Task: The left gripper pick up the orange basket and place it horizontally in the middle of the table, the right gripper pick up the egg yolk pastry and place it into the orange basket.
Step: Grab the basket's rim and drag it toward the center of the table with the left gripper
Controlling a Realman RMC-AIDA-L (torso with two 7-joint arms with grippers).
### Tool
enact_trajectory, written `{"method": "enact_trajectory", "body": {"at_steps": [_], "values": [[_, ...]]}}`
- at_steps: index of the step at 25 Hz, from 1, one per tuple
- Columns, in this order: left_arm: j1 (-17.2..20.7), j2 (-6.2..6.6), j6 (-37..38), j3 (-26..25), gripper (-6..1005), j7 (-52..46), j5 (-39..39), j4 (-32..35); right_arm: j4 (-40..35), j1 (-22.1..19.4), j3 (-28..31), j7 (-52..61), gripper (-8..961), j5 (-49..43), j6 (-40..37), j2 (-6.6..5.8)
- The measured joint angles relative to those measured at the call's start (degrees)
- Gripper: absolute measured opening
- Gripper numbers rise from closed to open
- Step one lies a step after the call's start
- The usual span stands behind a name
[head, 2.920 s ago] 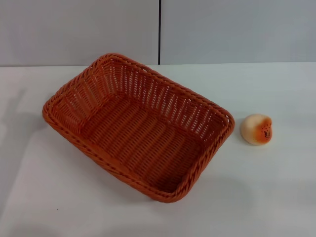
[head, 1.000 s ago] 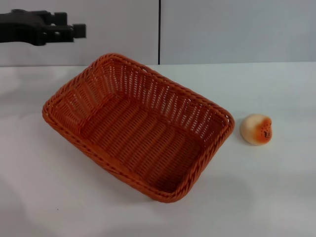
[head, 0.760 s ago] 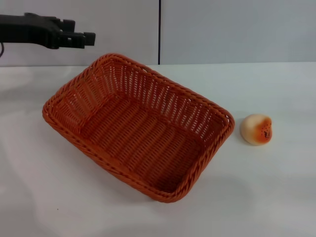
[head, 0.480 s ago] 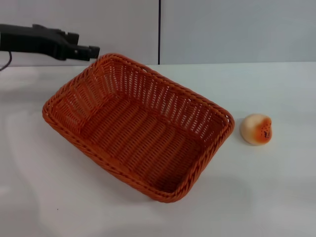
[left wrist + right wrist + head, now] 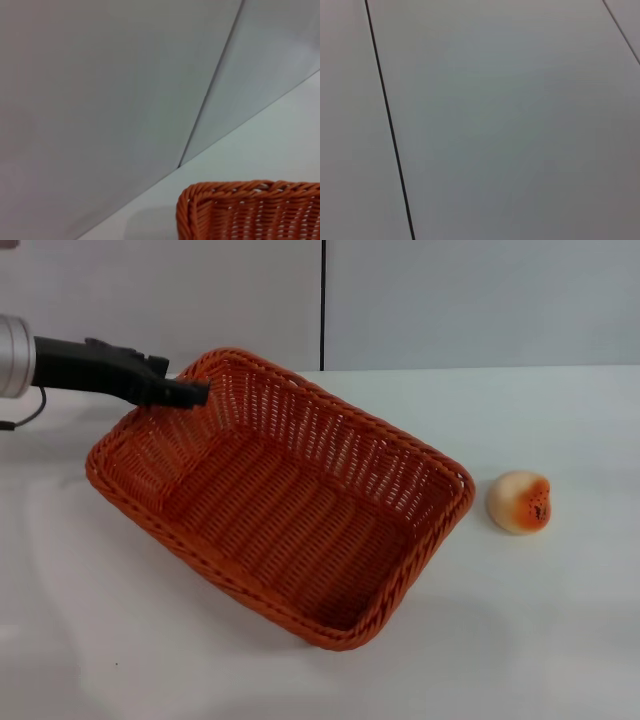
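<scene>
The orange basket (image 5: 280, 490) lies at an angle on the white table (image 5: 560, 620), left of centre in the head view; one corner of the basket (image 5: 250, 210) also shows in the left wrist view. My left gripper (image 5: 190, 393) reaches in from the left, its slim black tip at the basket's far-left rim. Whether it touches the rim I cannot tell. The egg yolk pastry (image 5: 519, 502) sits on the table just right of the basket. My right gripper is out of view.
A grey panelled wall (image 5: 450, 300) with a dark vertical seam stands behind the table. The right wrist view shows only wall panels (image 5: 510, 120).
My left arm has come into view from the upper left and moved down and right until its tip reached the basket's far-left rim. Basket and pastry have not moved.
</scene>
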Motion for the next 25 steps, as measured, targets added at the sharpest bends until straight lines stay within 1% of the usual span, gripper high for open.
{"method": "enact_trajectory", "body": {"at_steps": [6,17,22,25], "values": [[0.2,0.0,-2.7,0.1,775,0.0,0.1,-1.3,0.3,0.0,-0.3,-0.2,657,-0.3,0.6,0.05],[0.5,-0.04,-4.6,1.5,773,0.0,0.8,-2.9,0.8,0.0,-0.3,-0.4,656,-0.4,1.0,0.08],[0.8,-0.19,-8.2,4.9,772,-0.1,1.1,-4.9,0.9,0.6,-0.4,-0.4,657,-0.5,1.4,0.09],[1.0,-0.32,-10.0,5.7,771,-0.9,0.9,-5.8,0.9,0.8,-0.8,-0.4,656,-0.6,1.5,0.09]]}}
